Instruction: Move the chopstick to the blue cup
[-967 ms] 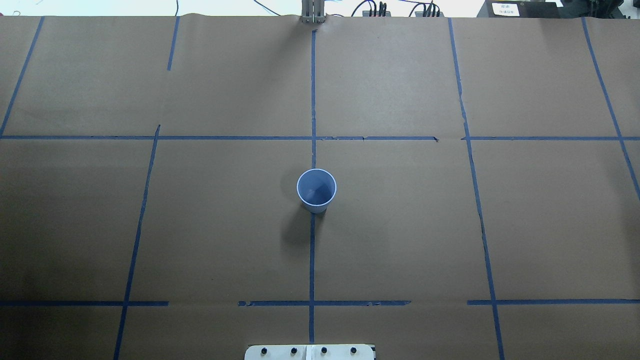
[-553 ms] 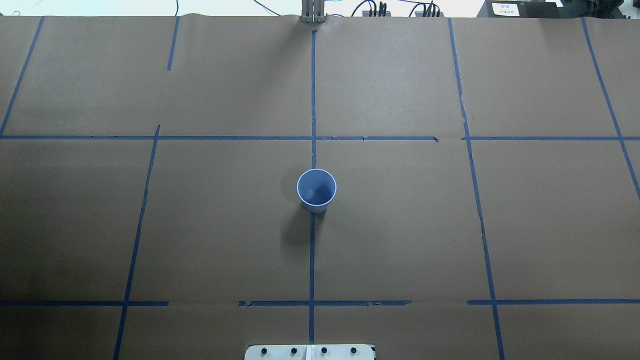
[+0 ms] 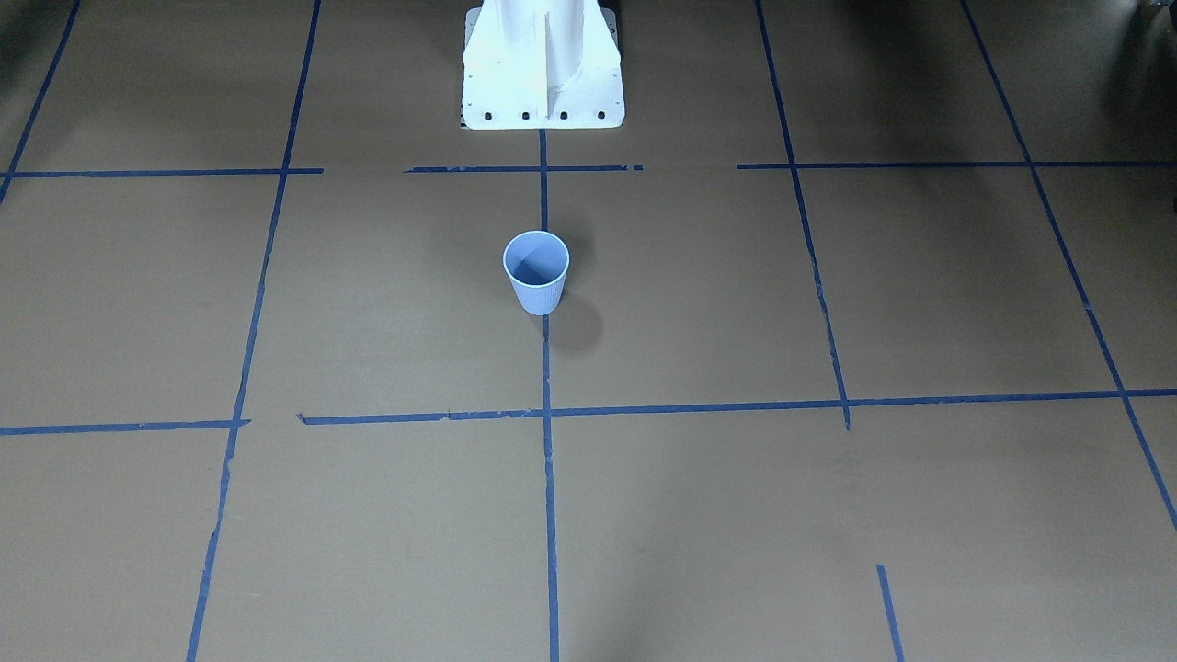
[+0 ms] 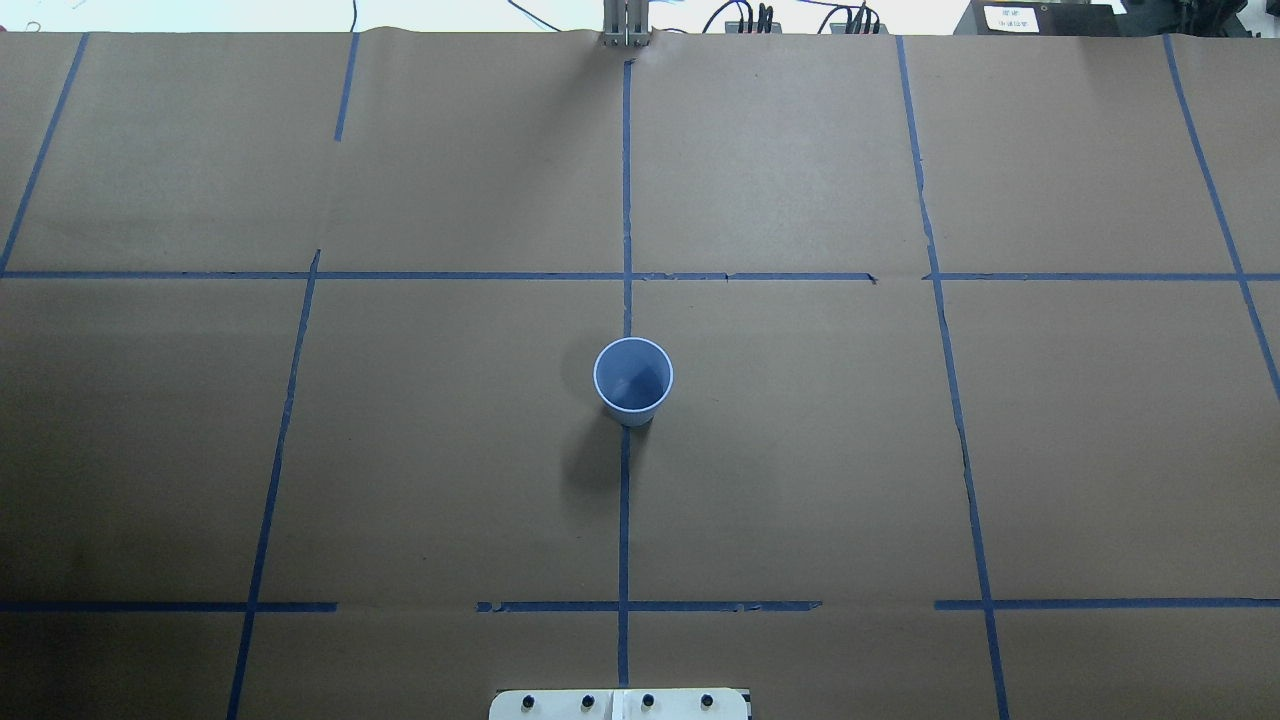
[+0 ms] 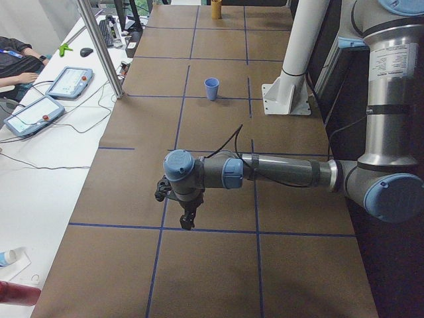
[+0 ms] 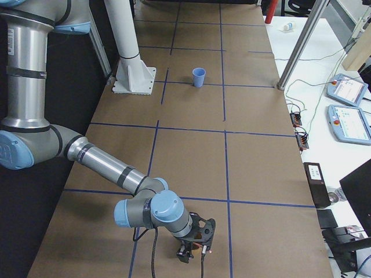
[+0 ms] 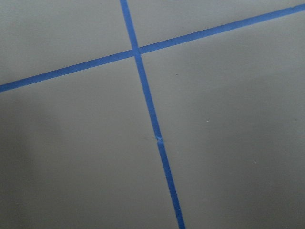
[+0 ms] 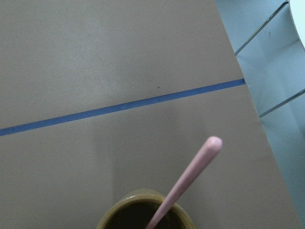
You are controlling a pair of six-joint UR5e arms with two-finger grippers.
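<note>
Right claw [image 6: 194, 250] sits low in the lower middle of the exterior right view, pointing down at the near end of the table [image 6: 261, 174]. Only that side view shows it, so can't tell if its fingers are apart or together. Its wrist cam looks down on the chopstick [image 8: 190, 179], which runs from bottom centre up to a rounded tip right of centre and leans in an olive-brown cup [image 8: 138, 194] at the bottom edge; prob. not gripped yet. Step in hand, I'd say: the pick. Centre on the shaft above the rim, close w/o nudging the cup, then lift along the stick's lean. Blue cup [image 4: 633, 378] stands upright and empty at frame centre overhead, well apart. Left claw [image 5: 188, 222] hangs over tape lines [image 7: 147, 105]; its state can't be told either.
</note>
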